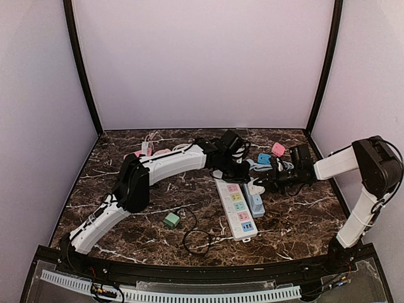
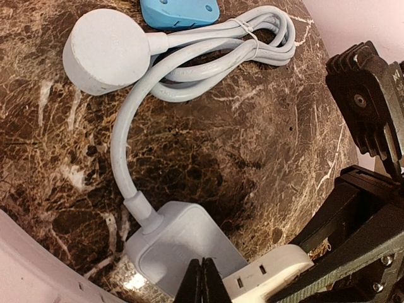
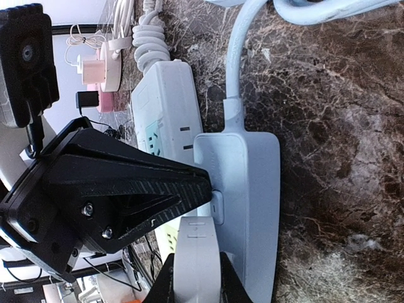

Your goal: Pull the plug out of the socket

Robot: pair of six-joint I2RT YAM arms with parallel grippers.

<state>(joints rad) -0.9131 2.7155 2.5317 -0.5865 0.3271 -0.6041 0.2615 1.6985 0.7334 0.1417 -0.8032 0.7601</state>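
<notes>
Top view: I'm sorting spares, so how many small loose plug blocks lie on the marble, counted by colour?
Green block: 1
Pink block: 1
Blue block: 1
Total: 3
The pink clutter at the back left is too tangled to count.

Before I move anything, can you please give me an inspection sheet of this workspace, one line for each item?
Surface: dark marble table, no spill seen.
Job's things: white plug on the pale blue power strip, seemingly still plugged in.
Clutter: green cube adapter, pink plug, blue plug, white power strip with coloured sockets.
Grippers: left gripper shut, tips against the pale blue power strip; right gripper shut on the white plug.
Cables: black cable loop; tied pale blue cable bundle.
Surroundings: lilac walls, black frame posts.
</notes>
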